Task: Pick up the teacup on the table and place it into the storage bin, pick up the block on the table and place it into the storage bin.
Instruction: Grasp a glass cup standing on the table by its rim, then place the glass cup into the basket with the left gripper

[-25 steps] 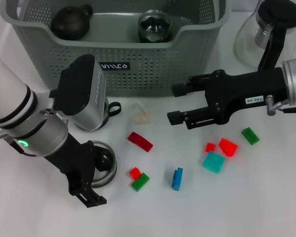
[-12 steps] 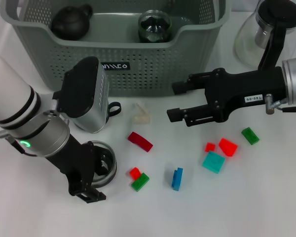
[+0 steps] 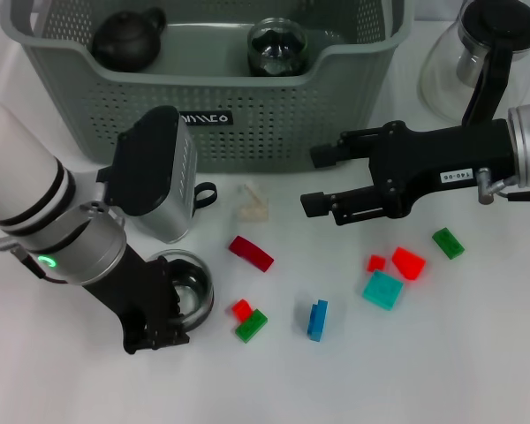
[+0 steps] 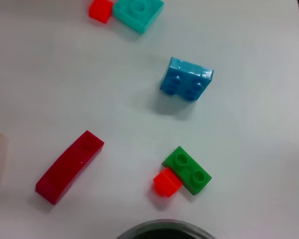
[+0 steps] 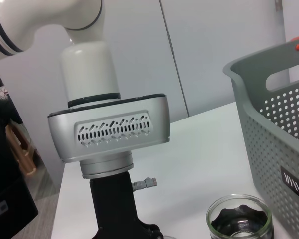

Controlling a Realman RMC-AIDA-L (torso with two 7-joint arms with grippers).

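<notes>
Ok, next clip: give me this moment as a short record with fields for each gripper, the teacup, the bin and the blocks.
left gripper: low over the table, at the teacup, around its rim as far as the head view shows; grip not confirmed
right gripper: open, hovering in front of the bin, holding nothing
teacup: clear glass, upright on the table, not in the bin
bin: at the back, holding a dark teapot and a glass cup
blocks: all on the table, including red curved block, blue block, teal block

left gripper (image 3: 163, 329) closing on upright teacup (image 3: 184, 284)
</notes>
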